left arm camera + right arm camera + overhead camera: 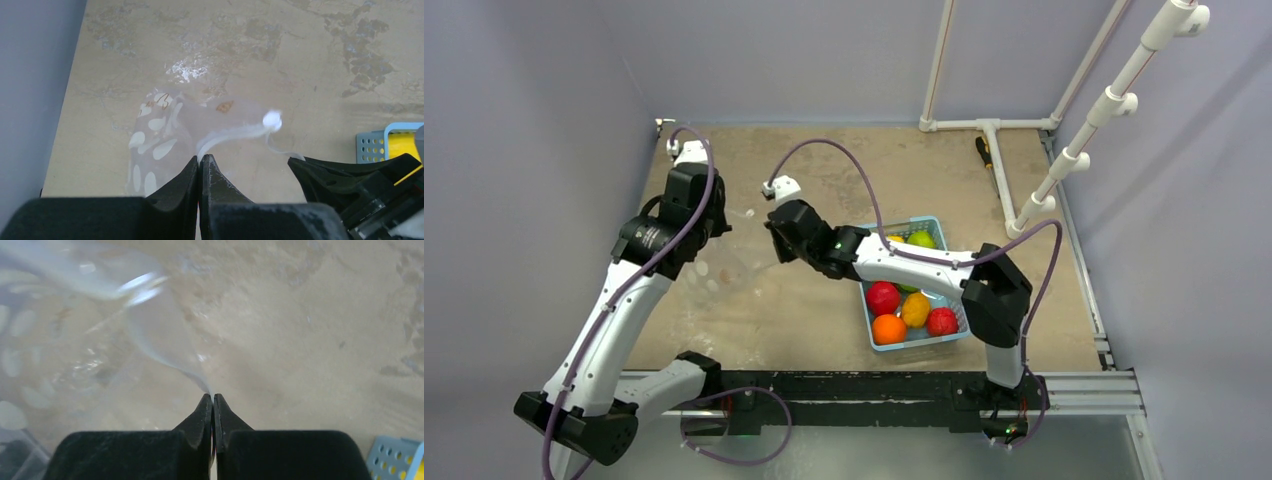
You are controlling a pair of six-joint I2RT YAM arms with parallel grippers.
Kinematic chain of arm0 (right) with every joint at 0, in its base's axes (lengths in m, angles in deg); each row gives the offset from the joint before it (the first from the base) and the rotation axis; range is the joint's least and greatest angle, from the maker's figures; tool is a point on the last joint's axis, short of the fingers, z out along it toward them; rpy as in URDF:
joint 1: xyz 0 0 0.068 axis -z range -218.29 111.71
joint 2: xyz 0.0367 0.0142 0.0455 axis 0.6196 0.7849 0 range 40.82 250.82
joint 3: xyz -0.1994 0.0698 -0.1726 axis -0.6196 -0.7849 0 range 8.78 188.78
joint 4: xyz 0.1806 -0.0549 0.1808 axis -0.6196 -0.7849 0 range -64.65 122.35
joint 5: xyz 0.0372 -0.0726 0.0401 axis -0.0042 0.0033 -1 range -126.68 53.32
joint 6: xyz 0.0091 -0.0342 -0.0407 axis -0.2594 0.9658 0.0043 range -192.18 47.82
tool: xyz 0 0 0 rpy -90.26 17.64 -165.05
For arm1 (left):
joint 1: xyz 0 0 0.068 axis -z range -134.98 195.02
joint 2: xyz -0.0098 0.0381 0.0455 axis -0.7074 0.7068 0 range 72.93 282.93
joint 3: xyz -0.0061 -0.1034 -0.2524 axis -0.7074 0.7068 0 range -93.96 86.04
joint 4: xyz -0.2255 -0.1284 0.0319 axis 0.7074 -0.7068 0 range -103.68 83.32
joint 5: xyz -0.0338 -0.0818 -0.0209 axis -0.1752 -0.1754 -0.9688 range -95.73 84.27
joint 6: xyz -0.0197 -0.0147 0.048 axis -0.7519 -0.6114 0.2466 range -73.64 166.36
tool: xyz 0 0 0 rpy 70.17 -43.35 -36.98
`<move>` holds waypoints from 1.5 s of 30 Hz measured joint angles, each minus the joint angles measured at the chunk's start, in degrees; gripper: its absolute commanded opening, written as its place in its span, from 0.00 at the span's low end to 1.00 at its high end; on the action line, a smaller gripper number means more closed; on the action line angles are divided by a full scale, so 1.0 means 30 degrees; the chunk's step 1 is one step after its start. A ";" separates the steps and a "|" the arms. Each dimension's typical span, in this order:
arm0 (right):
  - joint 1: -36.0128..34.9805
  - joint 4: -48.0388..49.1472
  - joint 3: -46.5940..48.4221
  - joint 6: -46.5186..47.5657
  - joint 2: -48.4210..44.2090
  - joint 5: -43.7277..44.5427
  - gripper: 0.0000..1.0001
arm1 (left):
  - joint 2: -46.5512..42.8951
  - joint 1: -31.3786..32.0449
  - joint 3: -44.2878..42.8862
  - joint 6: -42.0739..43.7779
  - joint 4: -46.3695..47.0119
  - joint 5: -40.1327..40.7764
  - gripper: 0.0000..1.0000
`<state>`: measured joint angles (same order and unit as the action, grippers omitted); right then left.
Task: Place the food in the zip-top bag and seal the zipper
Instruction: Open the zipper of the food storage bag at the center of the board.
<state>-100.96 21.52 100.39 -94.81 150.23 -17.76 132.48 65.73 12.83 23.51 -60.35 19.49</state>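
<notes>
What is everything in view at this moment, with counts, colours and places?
zip-top bag: one, clear with white dots, held above the table between the two tools.
zipper: one, whitish strip, along the bag's mouth.
toy fruits: at least six seen, red, orange, yellow and green, all in the basket; the right arm hides part.
basket: one, light blue, right of the bag.
pipe frame: one, white, far right corner.
dark stick-like object: one, beside the pipe frame; too small to name.
table: one, mottled beige.
left tool: one, black, shut on the bag's mouth edge.
right tool: one, black, shut on the bag's film.
</notes>
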 measured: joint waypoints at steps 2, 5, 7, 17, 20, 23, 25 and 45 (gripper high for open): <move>0.0270 0.0408 -0.1530 -0.0248 -0.0262 -0.0015 0.00 | 0.0117 0.0000 0.0000 0.0058 -0.0015 0.0029 0.00; 0.0823 0.1472 -0.3300 -0.0656 -0.0794 -0.0211 0.00 | 0.0357 0.0095 0.0160 0.0313 -0.0029 -0.0197 0.00; 0.1209 0.2200 -0.4240 -0.0852 -0.1326 -0.0430 0.00 | 0.0605 0.0189 0.0393 0.0459 -0.0029 -0.0284 0.00; 0.2113 0.4299 -0.6870 -0.1698 -0.2222 -0.1763 0.02 | 0.1457 0.1858 0.1603 0.0459 0.0284 0.0291 0.00; 0.2157 0.4473 -0.7060 -0.1851 -0.2222 -0.2171 0.12 | 0.1545 0.2885 0.1931 0.0313 0.0481 0.0845 0.00; 0.2164 0.4641 -0.7082 -0.1960 -0.2229 -0.2426 0.22 | 0.1545 0.3541 0.2404 0.0233 0.0903 0.1188 0.00; 0.2164 0.4677 -0.7125 -0.1982 -0.2310 -0.2645 0.31 | 0.1537 0.3738 0.2820 0.0080 0.1166 0.1384 0.00; 0.2178 0.2200 -0.8874 -0.2834 -0.9020 -0.0546 0.69 | 0.0634 0.3920 0.5187 -0.0197 0.3184 0.2011 0.00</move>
<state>-94.42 28.12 73.77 -103.32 123.17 -19.40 134.38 77.49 28.39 22.92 -50.79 25.52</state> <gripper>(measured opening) 0.658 0.008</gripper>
